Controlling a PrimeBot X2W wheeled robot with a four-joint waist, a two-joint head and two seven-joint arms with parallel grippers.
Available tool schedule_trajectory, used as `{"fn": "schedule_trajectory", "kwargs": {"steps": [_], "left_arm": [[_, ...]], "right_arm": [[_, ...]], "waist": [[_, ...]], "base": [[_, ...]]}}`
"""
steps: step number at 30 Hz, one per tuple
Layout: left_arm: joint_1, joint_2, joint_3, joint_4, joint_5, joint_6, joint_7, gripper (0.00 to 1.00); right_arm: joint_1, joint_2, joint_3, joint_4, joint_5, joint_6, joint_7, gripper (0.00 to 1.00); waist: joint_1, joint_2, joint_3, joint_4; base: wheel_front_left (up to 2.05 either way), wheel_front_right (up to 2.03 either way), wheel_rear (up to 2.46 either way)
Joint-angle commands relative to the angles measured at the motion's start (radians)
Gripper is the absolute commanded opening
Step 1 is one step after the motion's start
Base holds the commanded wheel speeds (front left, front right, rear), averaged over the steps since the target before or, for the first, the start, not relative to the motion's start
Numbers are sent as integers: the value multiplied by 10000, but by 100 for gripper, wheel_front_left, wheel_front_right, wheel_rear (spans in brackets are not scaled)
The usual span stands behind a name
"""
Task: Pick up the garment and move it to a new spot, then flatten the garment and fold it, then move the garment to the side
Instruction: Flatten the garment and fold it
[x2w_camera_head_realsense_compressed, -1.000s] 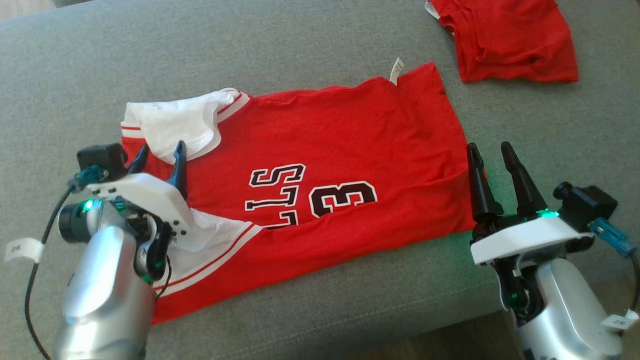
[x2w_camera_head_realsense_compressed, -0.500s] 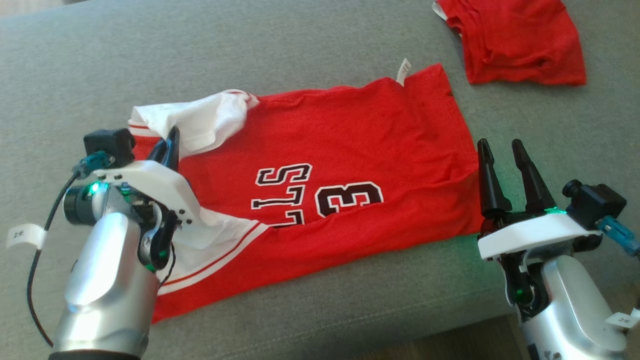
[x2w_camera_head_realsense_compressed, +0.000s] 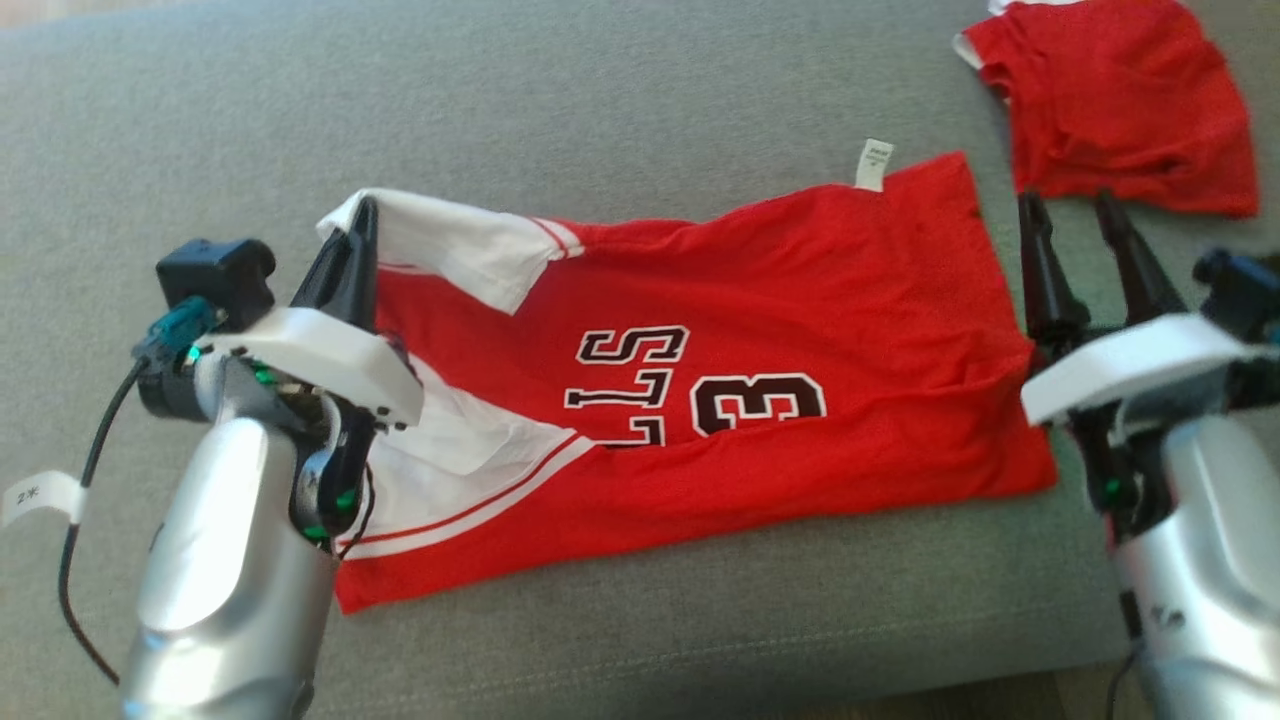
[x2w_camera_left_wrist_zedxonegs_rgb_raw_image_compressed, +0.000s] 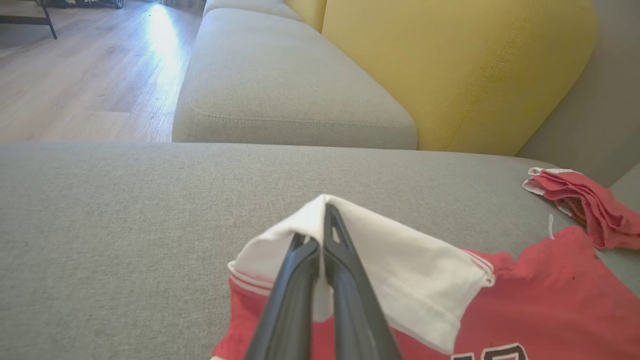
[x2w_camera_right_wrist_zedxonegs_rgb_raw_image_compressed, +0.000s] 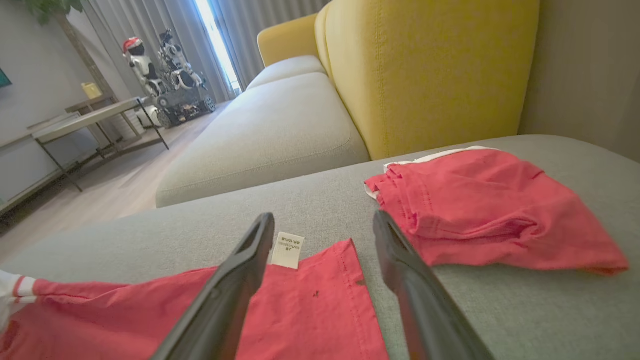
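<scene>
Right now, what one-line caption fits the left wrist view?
Left tool shut on the white sleeve of the red jersey spread on a grey sofa cushion, a second red garment beyond.

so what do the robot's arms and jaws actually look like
Both the left arm and right arm have shiny silver forearms topped by a white plate carrying two long, dark, tapering jaws. Small green lights glow at each wrist. The left has a black camera block with a blue connector, a black cable and a white paper tag.
</scene>
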Motion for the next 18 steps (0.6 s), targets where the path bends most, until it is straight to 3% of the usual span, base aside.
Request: {"fn": "schedule_trajectory", "kwargs": {"steps": [1,10,18], "left_arm": [[-205,186,204,-668,-87,62,-5,0],[-213,49,-204,-1526,-11,82,253,0],[-549,-111,-543,-1620,59,27,276,0]], "right_arm": [[-561,-241,123,-153,109,21,333,100],[-2120,-866,539,1491,741,21,1801,100],[-3199,-1442,1125,3185,1128,21,2013,100]], "waist": [[0,0,139,165],[0,0,805,660],[0,0,1231,1041]], "base": [[0,0,0],[0,0,0],[0,0,0]]}}
